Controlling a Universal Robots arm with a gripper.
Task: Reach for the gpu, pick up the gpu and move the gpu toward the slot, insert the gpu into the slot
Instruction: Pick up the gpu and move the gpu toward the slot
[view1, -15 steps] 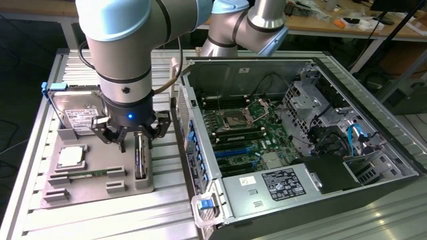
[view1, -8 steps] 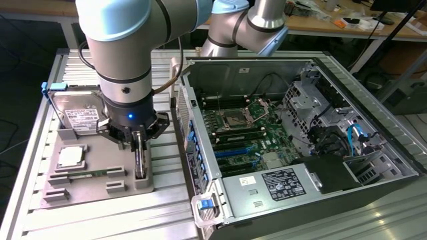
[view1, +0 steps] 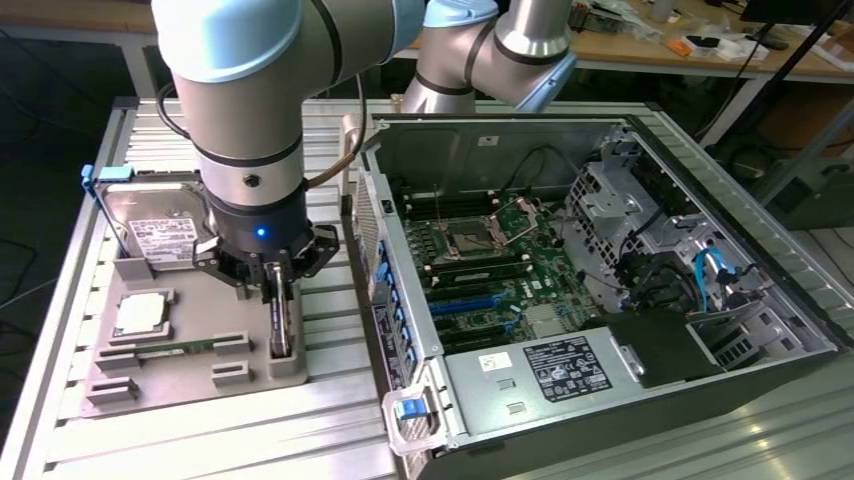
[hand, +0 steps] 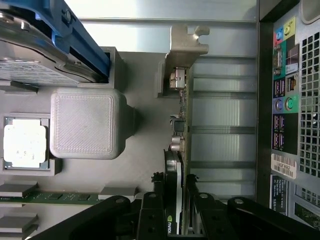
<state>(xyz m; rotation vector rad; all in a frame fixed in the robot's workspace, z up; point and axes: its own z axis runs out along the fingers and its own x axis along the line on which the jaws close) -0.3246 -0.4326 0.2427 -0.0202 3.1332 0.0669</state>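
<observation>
The gpu (view1: 279, 318) stands on edge in the grey holder tray (view1: 200, 385), at the tray's side nearest the computer case. In the wrist view the gpu (hand: 178, 145) is edge-on, its metal end bracket (hand: 187, 42) at the far end. My gripper (view1: 278, 285) is directly over the card, and its black fingers (hand: 152, 205) sit against both faces, shut on it (hand: 176, 189). The card still rests in its holder. Inside the open case, the blue slot (view1: 483, 320) lies on the motherboard, below the processor socket.
The tray also carries a silver hard drive (view1: 158, 225), a processor chip (view1: 140, 315) and a green memory stick (view1: 174, 348). The open computer case (view1: 747, 250) lies at the exterior view's right, its rear wall (view1: 380, 300) rising between tray and motherboard.
</observation>
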